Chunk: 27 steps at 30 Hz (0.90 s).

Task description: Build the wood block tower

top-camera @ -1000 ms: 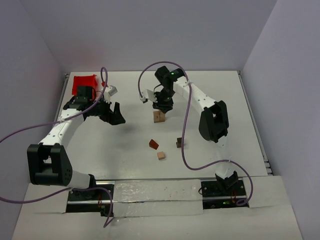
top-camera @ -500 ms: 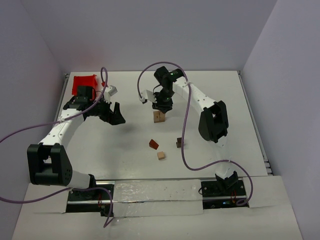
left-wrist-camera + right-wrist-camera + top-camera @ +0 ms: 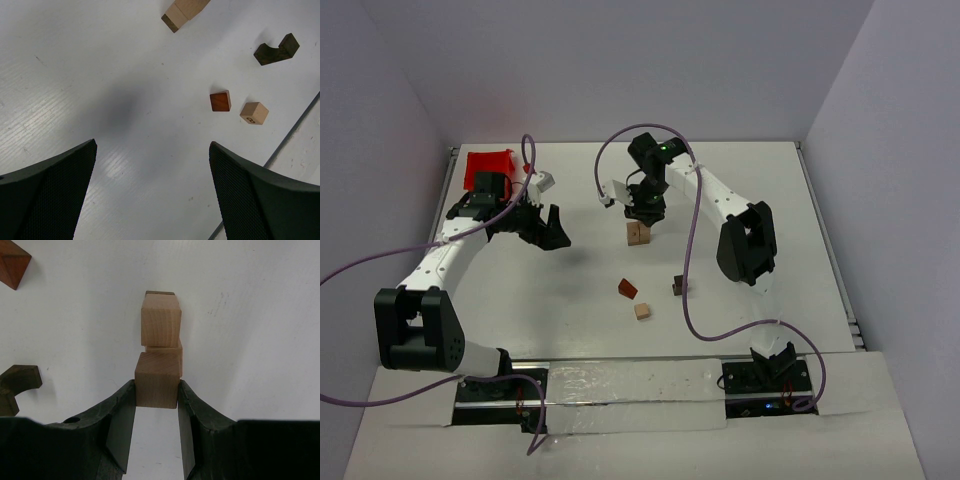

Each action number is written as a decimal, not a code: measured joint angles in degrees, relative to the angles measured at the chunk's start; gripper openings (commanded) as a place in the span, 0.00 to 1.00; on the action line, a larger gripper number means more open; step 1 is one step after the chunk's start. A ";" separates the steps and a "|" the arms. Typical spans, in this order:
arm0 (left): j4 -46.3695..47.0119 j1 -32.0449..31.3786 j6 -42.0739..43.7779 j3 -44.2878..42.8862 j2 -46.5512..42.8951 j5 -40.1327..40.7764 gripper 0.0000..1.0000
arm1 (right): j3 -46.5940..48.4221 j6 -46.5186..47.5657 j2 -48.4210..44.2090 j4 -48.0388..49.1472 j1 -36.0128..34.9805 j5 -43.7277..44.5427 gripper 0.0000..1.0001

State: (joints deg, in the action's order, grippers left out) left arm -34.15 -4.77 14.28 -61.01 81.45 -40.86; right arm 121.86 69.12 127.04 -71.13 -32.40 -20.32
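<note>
Your right gripper (image 3: 156, 390) clamped tight on 1 light tan block (image 3: 156, 379), that block at the top of the wood block tower (image 3: 638, 233), your left gripper (image 3: 152, 145) wide apart, well off to the tower's left, red-brown wedge (image 3: 626, 289) on the tower's near side

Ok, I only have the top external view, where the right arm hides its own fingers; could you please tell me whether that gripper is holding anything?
Observer: Yes, the right gripper is shut on a light tan wooden cube, gripped by two opposite sides.
Operator: Is it lined up over the wood block tower?
Observer: Nearly; the tan block just under it juts slightly past one side.
Operator: What shape is the dark loose piece?
Observer: It is a dark brown wooden block with a half-round notch.
</note>
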 measured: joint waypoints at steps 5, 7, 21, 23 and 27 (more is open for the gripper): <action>-0.04 -0.01 0.14 0.00 0.02 0.00 0.99 | -0.01 0.00 0.05 0.07 -0.09 0.23 0.40; -0.07 0.00 0.17 0.00 0.02 0.00 0.99 | -0.01 0.00 0.10 0.20 -0.16 0.26 0.41; -0.42 0.01 0.43 0.00 0.02 0.00 0.99 | -0.01 -0.02 0.50 1.04 -0.50 0.54 0.45; -0.42 -0.01 0.50 0.00 0.02 0.00 0.99 | -0.01 -0.02 0.50 1.07 -0.50 0.71 0.44; -0.43 0.01 0.69 0.00 0.02 0.00 0.99 | -0.04 -0.02 0.50 1.08 -0.50 0.85 0.40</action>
State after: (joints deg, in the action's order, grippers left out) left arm -34.58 -4.75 14.97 -61.01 81.47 -40.86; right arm 121.82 69.10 127.55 -70.05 -32.91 -19.48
